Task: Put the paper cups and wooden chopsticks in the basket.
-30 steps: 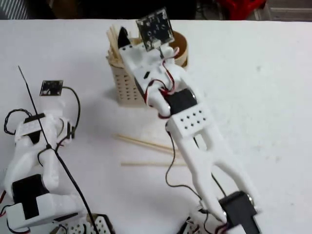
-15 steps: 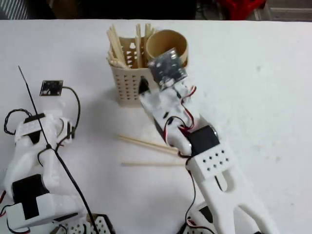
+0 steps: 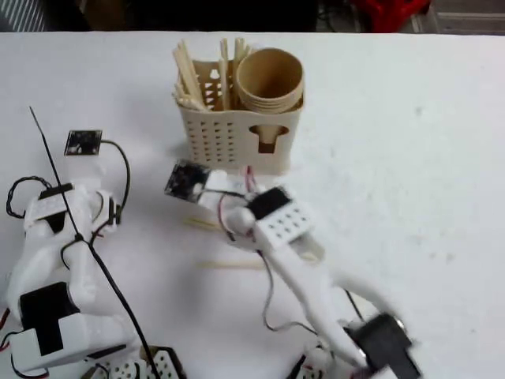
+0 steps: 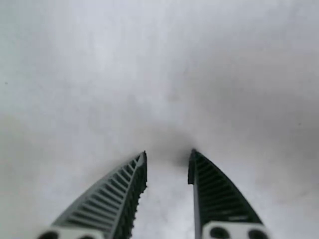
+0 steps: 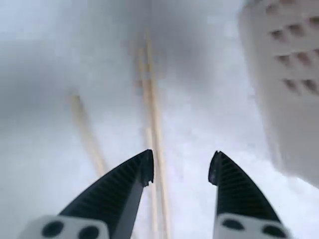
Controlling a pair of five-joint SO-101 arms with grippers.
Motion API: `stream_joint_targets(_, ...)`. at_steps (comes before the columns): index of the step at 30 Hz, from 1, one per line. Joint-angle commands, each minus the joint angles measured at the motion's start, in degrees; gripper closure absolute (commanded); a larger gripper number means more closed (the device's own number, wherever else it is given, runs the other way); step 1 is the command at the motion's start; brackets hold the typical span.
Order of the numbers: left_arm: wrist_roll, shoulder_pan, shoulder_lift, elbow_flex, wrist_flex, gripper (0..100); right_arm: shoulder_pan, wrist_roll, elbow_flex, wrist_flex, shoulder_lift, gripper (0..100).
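spreading under everything, the white surface [image 3: 410,142] carries both arms and the task's things. the right arm [image 3: 316,292] stretches from the near edge toward the middle, its wrist bent low just in front of the basket. the left arm [image 3: 55,260] sits folded at the near left, well apart from the basket.

the basket [image 3: 229,142], cream and perforated, stands upright toward the far side of the surface. in the right wrist view its holed wall [image 5: 289,89] rises just beside the gripper. a stack of paper cups [image 3: 270,79] stands upright in the basket's right part, mouth up. a bundle of chopsticks [image 3: 189,71] leans in its left part, tips poking above the rim.

loose chopsticks [image 3: 229,264] lie flat on the surface in front of the basket, partly hidden by the right arm. in the right wrist view what looks like a close pair [image 5: 154,114] runs lengthwise under the gripper, with another stick [image 5: 87,134] lying apart to one side.

the right gripper [image 5: 180,172] hangs low over those sticks with its fingers [image 5: 124,189] spread apart, gripping nothing; the pair passes close by one fingertip. the left gripper [image 4: 167,162] points down at bare surface, its fingers [image 4: 214,194] parted by a narrow gap with nothing between them.
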Motion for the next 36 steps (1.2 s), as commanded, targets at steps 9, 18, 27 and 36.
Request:
stream_joint_targets(9,-0.53,0.66,0.22,-0.44,-0.88,85,1.27,1.14,-12.92,-3.21,23.08,80.8)
stream_joint_targets(18,-0.62,0.66,0.22,-0.44,-0.88,85,2.86,0.62,-15.21,-2.95,27.21,98.9)
stream_joint_targets(27,-0.62,0.66,0.22,-0.53,-0.88,85,2.95,-4.48,-14.68,1.71,17.54,98.2)
stream_joint_targets(36,-0.62,0.66,0.22,-0.53,-0.88,85,2.95,-11.34,-6.42,1.98,-8.84,98.2)
